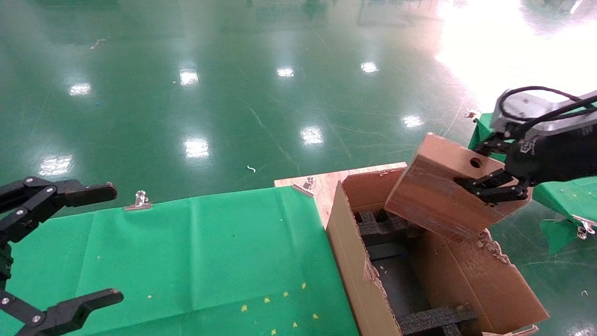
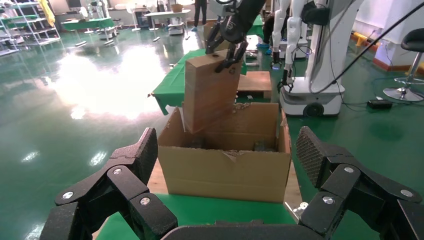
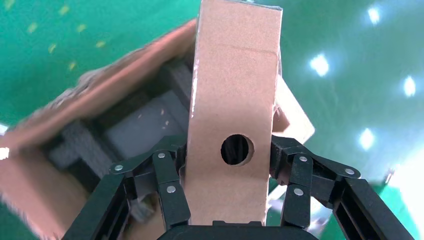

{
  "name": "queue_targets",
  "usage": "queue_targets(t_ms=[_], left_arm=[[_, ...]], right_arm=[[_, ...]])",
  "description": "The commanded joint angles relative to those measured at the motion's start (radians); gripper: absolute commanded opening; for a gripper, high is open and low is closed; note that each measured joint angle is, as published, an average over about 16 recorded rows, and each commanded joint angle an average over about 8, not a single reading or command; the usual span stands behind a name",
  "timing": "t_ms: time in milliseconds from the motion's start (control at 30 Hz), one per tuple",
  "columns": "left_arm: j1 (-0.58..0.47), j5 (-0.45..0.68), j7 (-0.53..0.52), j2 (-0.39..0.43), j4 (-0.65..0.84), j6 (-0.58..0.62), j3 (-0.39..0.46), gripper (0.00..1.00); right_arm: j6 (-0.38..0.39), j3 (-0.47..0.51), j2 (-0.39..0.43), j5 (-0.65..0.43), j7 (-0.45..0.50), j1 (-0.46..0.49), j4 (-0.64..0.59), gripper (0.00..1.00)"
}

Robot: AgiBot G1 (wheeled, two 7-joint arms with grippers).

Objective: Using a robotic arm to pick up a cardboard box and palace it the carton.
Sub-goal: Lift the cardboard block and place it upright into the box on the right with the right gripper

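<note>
My right gripper (image 1: 485,170) is shut on the small brown cardboard box (image 1: 438,191), gripping its narrow face with the round hole (image 3: 237,149). It holds the box tilted, with its lower end over the far end of the large open carton (image 1: 347,254), which has ragged flaps and black foam blocks (image 1: 380,224) inside. In the left wrist view the box (image 2: 207,90) hangs above the carton (image 2: 225,167), its lower end dipping behind the carton's rim. My left gripper (image 1: 65,247) is open and empty at the near left, over the green cloth.
A green cloth (image 1: 186,261) covers the table left of the carton, held by metal clips (image 1: 138,200). A bare wooden board (image 1: 326,179) lies beyond the carton. A second green-covered table (image 1: 566,196) stands at the right. Glossy green floor lies all around.
</note>
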Motion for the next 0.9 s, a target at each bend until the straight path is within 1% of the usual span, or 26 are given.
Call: queue_targets(t_ms=[33,100,200,333,467,633,900], left_arm=[[0.000,0.000,0.000,0.000,0.000,0.000,0.000,1.00],[0.000,0.000,0.000,0.000,0.000,0.000,0.000,1.00],[0.000,0.000,0.000,0.000,0.000,0.000,0.000,1.00],[0.000,0.000,0.000,0.000,0.000,0.000,0.001,1.00],[0.000,-0.001,0.000,0.000,0.000,0.000,0.001,1.00],[0.000,-0.001,0.001,0.000,0.000,-0.001,0.001,1.00],[0.000,-0.001,0.001,-0.001,0.000,-0.001,0.001,1.00]], right_arm=[[0.050,-0.005,0.044,0.001,0.087,-0.021,0.035,0.00],[0.093,-0.014,0.079,-0.003,0.151,-0.043,0.057,0.00],[0.136,-0.028,0.116,-0.015,0.227,-0.067,0.072,0.00],[0.164,-0.042,0.148,-0.025,0.312,-0.087,0.076,0.00],[0.171,-0.054,0.171,-0.022,0.384,-0.103,0.079,0.00],[0.172,-0.065,0.192,0.001,0.435,-0.116,0.082,0.00],[0.172,-0.069,0.195,0.011,0.441,-0.121,0.082,0.00]])
